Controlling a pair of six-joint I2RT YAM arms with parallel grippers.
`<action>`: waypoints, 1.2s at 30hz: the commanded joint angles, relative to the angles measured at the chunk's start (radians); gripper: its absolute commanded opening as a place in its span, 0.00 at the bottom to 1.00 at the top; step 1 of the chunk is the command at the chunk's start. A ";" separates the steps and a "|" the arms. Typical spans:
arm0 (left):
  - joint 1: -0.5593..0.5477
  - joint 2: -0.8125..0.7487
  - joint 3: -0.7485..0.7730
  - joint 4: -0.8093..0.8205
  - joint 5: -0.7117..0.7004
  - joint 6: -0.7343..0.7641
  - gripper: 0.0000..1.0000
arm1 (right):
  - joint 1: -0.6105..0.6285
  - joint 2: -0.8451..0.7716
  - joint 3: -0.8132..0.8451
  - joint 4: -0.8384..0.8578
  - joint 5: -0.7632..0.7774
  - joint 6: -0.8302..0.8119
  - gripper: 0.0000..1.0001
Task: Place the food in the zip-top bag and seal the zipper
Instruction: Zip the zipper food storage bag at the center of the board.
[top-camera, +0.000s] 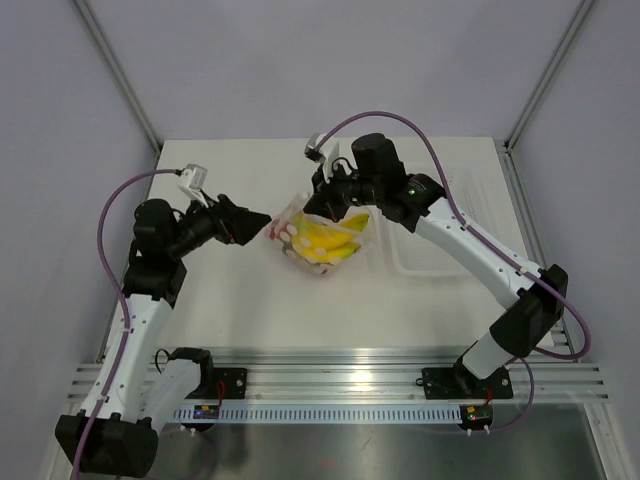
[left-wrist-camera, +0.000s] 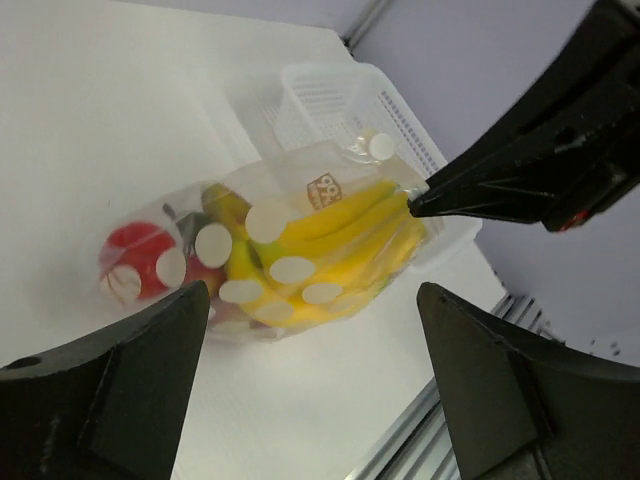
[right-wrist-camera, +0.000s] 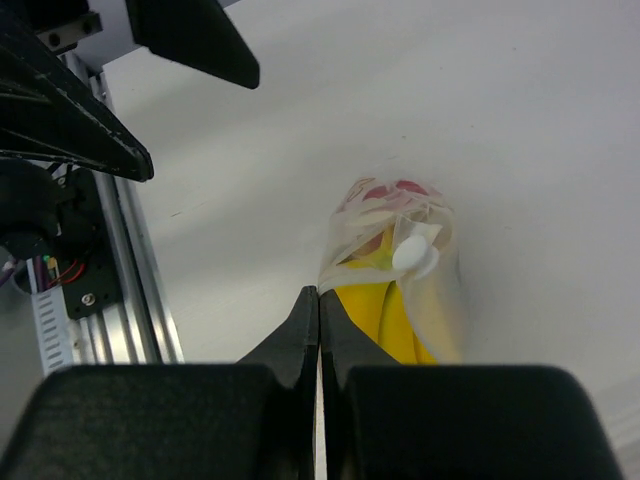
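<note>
**Fruit Sits Inside the Dotted Bag**

The zip-top bag (top-camera: 318, 243) is near the middle of the top view, held up above the white table (top-camera: 230, 300). It is clear plastic with pale round dots on it. In the left wrist view the bag (left-wrist-camera: 262, 222) looks puffy and full. The yellow bananas (left-wrist-camera: 345, 232) fill its right side. The red strawberries (left-wrist-camera: 132, 256) sit at its left end, and a bit of green shows next to them. From above, the bananas (top-camera: 335, 238) show bright yellow through the plastic.

The right gripper (top-camera: 323, 207) comes in from the upper right of the top view. Its two fingers are pressed tight together, and their tips pinch the edge of the bag (right-wrist-camera: 395, 255). I cannot tell if the zipper is pressed closed.

The left gripper (top-camera: 262, 222) is just to the left of the bag. Its fingers (left-wrist-camera: 150, 370) are spread wide and hold nothing.

A clear tray (top-camera: 440, 250) lies on the right side of the table, near the bag. A silver metal rail (top-camera: 340, 375) runs along the bottom edge, where the arms are bolted on. Plain grey walls stand around the table.
</note>
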 joint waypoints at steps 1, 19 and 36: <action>0.002 0.065 0.095 0.111 0.275 0.268 0.88 | -0.003 -0.022 0.043 -0.002 -0.158 -0.021 0.00; -0.008 0.191 0.095 -0.138 0.515 0.594 0.84 | -0.005 -0.068 -0.072 0.024 -0.227 -0.006 0.00; -0.073 0.347 0.156 0.111 0.567 0.419 0.68 | -0.003 -0.040 -0.050 0.016 -0.268 -0.001 0.00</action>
